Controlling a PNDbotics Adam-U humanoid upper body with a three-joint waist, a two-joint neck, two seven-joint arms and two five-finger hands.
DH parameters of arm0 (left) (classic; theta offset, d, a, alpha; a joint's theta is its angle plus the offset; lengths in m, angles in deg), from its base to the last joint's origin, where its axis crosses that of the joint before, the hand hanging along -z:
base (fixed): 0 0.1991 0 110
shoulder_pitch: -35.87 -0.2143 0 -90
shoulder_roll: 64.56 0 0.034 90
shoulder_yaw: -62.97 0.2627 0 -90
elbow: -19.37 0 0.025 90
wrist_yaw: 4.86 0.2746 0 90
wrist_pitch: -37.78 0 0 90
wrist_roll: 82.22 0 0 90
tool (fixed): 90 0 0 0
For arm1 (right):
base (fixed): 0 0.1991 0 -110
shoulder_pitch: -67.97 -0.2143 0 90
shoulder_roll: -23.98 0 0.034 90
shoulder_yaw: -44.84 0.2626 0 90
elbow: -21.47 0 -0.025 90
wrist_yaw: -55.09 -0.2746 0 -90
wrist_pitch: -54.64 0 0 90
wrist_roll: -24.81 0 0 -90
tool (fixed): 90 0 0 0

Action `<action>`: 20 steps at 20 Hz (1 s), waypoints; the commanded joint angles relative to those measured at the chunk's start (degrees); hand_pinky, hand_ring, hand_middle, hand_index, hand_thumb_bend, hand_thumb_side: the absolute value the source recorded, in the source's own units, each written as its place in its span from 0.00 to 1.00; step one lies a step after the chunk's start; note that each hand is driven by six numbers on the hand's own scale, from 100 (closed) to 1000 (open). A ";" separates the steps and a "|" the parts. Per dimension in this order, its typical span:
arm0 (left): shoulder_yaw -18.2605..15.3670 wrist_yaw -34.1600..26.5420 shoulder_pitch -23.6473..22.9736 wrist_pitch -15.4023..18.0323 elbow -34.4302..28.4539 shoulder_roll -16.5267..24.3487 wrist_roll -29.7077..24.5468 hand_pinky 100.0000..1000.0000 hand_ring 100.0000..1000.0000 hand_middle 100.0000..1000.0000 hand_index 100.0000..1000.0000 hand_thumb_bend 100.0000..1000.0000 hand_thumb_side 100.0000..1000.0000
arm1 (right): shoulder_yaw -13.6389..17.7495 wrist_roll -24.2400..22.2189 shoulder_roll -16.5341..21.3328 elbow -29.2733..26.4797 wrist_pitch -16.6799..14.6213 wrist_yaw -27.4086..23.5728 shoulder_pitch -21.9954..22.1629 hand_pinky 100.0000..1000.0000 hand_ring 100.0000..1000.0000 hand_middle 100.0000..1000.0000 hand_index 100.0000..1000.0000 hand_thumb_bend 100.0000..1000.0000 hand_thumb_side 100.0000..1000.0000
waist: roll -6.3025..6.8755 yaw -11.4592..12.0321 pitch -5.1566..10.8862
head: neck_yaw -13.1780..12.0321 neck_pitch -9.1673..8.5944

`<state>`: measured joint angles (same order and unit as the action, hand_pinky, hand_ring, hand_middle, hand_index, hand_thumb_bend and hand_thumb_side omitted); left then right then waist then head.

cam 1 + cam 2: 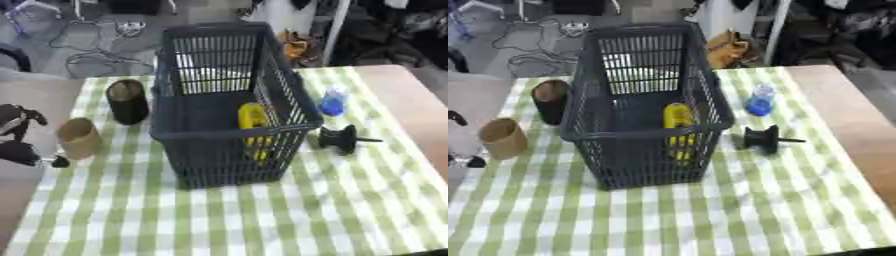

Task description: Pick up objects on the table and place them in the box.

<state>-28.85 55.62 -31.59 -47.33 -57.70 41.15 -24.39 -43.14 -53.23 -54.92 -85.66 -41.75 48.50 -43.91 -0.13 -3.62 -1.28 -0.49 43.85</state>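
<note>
A dark blue slatted basket [201,135] stands in the middle of the green-checked cloth, with a yellow object [252,117] lying inside against its right wall. Left of the basket stand a black cylinder [128,102] and, nearer to me, a tan paper cup [79,137]. To the basket's right are a small blue bottle [332,102] and a black spool-like piece [339,139] with a thin pin sticking out to the right. My left hand [17,150] shows at the left edge, open, just left of the tan cup, one fingertip near the cup's base. No right hand is visible.
The checked cloth [262,220] runs down to the near edge. Bare wooden tabletop [411,100] shows along the right side and at the far left. Beyond the table lie cables and clutter on the floor.
</note>
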 commanded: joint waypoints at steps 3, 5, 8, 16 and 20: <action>-1.50 0.39 1.74 -1.47 -1.68 0.76 -5.46 0.71 0.55 0.26 0.81 0.98 0.69 | 0.26 -0.10 1.53 -0.20 -0.09 0.00 -0.61 0.57 0.73 0.71 0.96 0.02 0.71 | -0.46 0.05 0.31 | 0.03 0.27; -1.76 0.67 1.95 -1.91 -1.77 0.70 -7.43 0.72 0.55 0.26 0.81 0.98 0.69 | 0.27 -0.10 1.52 -0.20 -0.10 0.00 -0.61 0.57 0.73 0.71 0.96 0.02 0.71 | -0.48 0.04 0.31 | 0.05 0.27; -2.01 1.13 2.14 -2.34 -2.00 0.63 -9.15 0.72 0.55 0.26 0.81 0.98 0.69 | 0.29 -0.07 1.54 -0.20 -0.10 0.00 -0.59 0.57 0.73 0.71 0.96 0.02 0.71 | -0.50 0.04 0.30 | 0.08 0.27; -2.06 2.61 2.62 -3.85 0.05 -0.29 -6.84 0.71 0.54 0.26 0.81 0.99 0.69 | 0.29 -0.06 1.46 -0.19 -0.09 0.00 -0.54 0.57 0.73 0.71 0.96 0.03 0.71 | -0.54 0.05 0.26 | 0.10 0.27; -1.67 2.90 3.22 -4.25 1.92 -0.82 -4.29 0.71 0.54 0.26 0.80 1.00 0.69 | 0.25 -0.10 1.41 -0.17 -0.08 -0.02 -0.54 0.57 0.73 0.71 0.96 0.03 0.71 | -0.59 0.03 0.25 | 0.13 0.27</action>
<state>-30.10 58.23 -29.46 -51.44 -55.71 39.24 -29.60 -43.14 -53.23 -54.92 -85.65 -41.75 48.50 -43.74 -0.13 -3.57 -1.28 -0.46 43.85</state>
